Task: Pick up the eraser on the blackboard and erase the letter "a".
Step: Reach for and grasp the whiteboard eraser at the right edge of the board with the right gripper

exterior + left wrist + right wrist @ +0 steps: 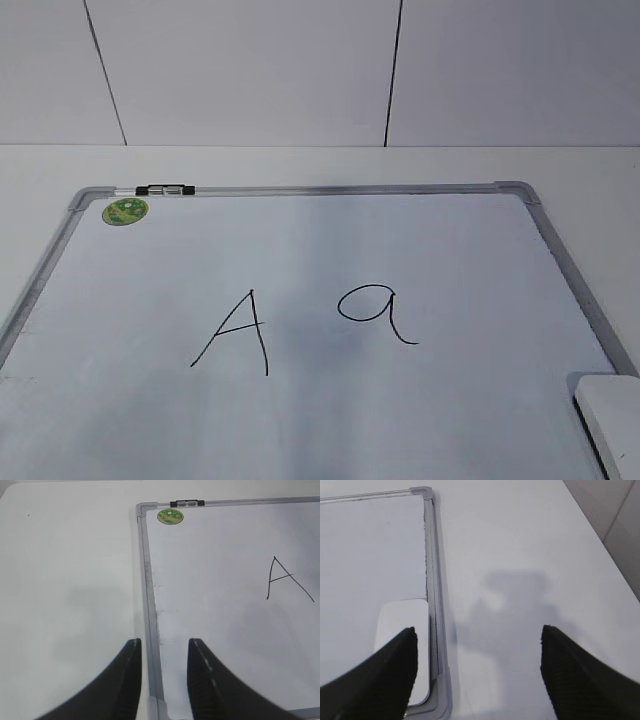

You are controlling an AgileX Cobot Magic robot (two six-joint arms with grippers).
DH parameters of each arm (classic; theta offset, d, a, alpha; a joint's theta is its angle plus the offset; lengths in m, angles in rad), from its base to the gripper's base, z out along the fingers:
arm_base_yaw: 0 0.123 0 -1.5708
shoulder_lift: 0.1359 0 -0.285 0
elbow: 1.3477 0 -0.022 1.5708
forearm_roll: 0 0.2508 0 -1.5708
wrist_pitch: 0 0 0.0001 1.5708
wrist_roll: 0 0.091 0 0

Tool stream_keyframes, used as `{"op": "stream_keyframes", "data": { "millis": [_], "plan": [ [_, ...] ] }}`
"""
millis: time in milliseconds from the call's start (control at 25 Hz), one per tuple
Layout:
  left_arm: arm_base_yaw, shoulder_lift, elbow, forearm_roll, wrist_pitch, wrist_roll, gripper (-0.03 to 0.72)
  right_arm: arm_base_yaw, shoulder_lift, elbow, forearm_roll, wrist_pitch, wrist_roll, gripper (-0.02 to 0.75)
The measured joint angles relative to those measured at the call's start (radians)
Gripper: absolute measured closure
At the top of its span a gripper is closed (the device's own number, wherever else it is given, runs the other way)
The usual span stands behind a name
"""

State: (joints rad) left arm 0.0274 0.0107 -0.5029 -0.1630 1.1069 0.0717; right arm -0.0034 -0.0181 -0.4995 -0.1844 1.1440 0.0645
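**Eraser lies untouched in the blackboard's near right corner; both grippers hang empty**

The desk (300, 165) is a plain white surface that reaches back to a white panelled wall (250, 70) behind the blackboard.

The blackboard (330, 410) lies flat on the desk, a white writing surface inside a grey metal frame with rounded corner pieces. It fills most of the exterior view.

The right gripper (479, 667) hangs above the blackboard's near right corner. Its jaws stand wide apart and hold nothing: one dark finger sits over the board and the eraser, the other over bare desk outside the frame.

The left gripper (165, 677) hangs above the blackboard's near left corner. Its jaws are narrower, still parted and empty, and the board's left frame rail runs between them.

The eraser (612, 420) rests on the blackboard in the near right corner, flat, its long side just beside the right frame rail.

A capital "A" (235, 332) is drawn left of the blackboard's middle.

The letter "a" (375, 310) sits just right of the blackboard's middle, whole and unsmudged, well apart from the eraser.

A round green sticker (125, 211) sits in the blackboard's far left corner.

A small black and white clip (166, 189) sits on the far frame rail, just beside the sticker.
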Motion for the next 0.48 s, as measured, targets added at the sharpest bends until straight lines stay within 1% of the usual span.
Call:
{"op": "stream_keyframes", "data": {
  "millis": [480],
  "plan": [
    [0.0,0.0,0.0,0.0,0.0,0.0,0.454,0.0,0.0,0.0,0.0,0.0,0.0,0.15]
  ]
}}
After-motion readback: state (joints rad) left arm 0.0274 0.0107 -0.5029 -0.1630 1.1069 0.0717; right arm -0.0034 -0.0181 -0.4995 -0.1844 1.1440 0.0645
